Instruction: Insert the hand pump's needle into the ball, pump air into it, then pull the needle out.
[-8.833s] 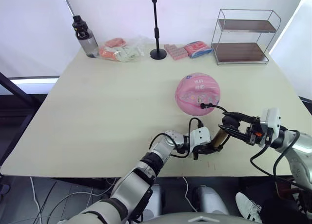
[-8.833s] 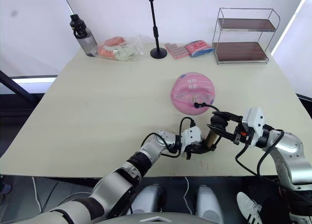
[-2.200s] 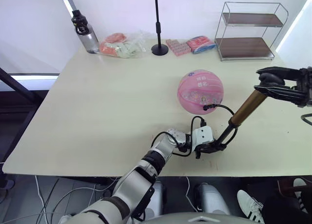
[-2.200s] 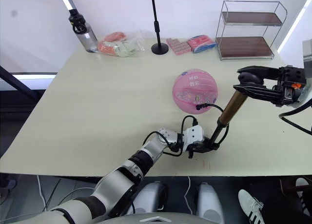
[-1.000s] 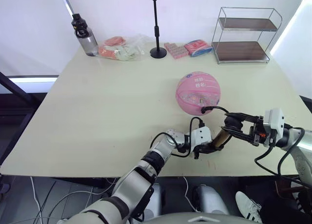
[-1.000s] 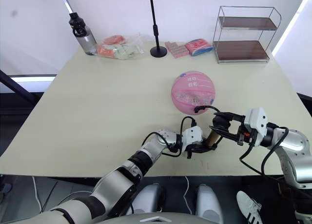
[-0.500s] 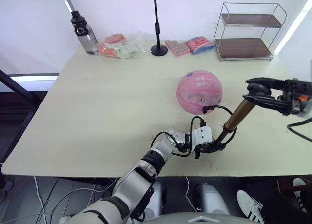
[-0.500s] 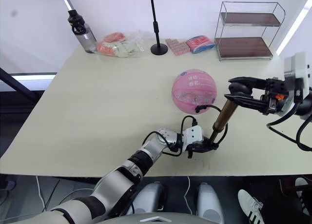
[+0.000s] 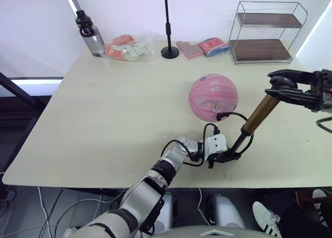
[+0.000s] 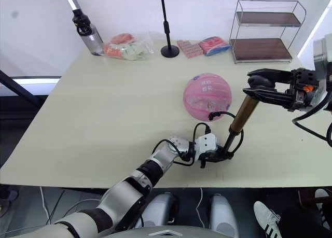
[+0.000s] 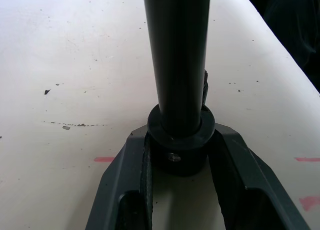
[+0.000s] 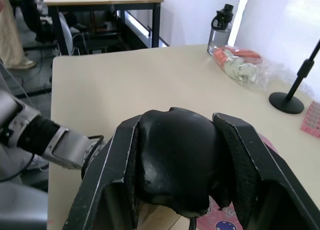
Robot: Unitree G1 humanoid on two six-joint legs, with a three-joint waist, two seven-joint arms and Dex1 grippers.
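The hand pump [image 9: 255, 121] stands tilted near the front edge of the bench [image 9: 104, 119], its black foot on the benchtop and its bronze barrel leaning up toward two o'clock, with the dark rod drawn out below the barrel. Its thin black hose [image 9: 233, 115] loops from the pump's base over to the pink ball [image 9: 213, 97], which sits on the bench just beyond the pump at about eleven o'clock from it; the needle [image 9: 219, 115] end of the hose meets the ball's near side, the pin itself too small to make out. The left claw [image 11: 180, 155] lies low on the bench and is clamped around the pump's black base collar, one finger on each side. The right claw [image 9: 284, 86] is raised above the bench at three o'clock from the ball, its two fingers closed around the pump's black handle [image 12: 175, 160]. Along the far edge of the bench stand a water bottle [image 9: 89, 34], a plastic bag of snacks [image 9: 127, 47], a black stand pole [image 9: 168, 23], some small packets [image 9: 203, 47] and a wire shelf rack [image 9: 265, 33].
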